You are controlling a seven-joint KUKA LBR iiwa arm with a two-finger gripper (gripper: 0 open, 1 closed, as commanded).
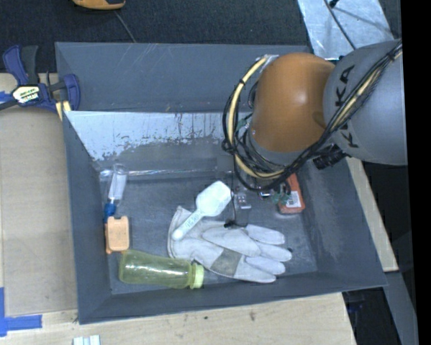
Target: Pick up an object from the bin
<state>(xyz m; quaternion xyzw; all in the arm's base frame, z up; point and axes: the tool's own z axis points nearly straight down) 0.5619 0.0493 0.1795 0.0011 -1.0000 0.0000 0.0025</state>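
Ok, you're looking down into the grey bin (84,211). Your arm (363,103) comes in from 3 o'clock, and its orange wrist cover (291,103) with looped cables sits over the bin's 1 o'clock area.

The jaws hang below that cover, approx. at the bin's centre, a touch toward 3 o'clock. They're low, right at the 12 o'clock edge of the white work glove (237,250). Can't tell how far the jaws are open from up here, and nothing shows between them. Whether the tip touches the glove, can't tell either.

The glove lies flat on the bin floor at 6 o'clock from centre, its fingers pointing toward 3 o'clock.

Just beside the jaws, at their 9 o'clock, you've got a white scoop (212,198). Its bowl is up near the jaws and its handle runs down toward 7 o'clock onto the glove's cuff end.

The rest sits apart from the jaws:
- A yellow-green clear bottle (157,269) lies on its side at 7 o'clock, its cap end touching the glove.
- An orange block (118,234) is at 9 o'clock, by the left wall.
- A clear syringe w/ blue tip (116,188) is at 10 o'clock, just above the block.
- A small orange-red item (292,201) is at 3 o'clock, partly hidden under the wrist; can't make out what it is.
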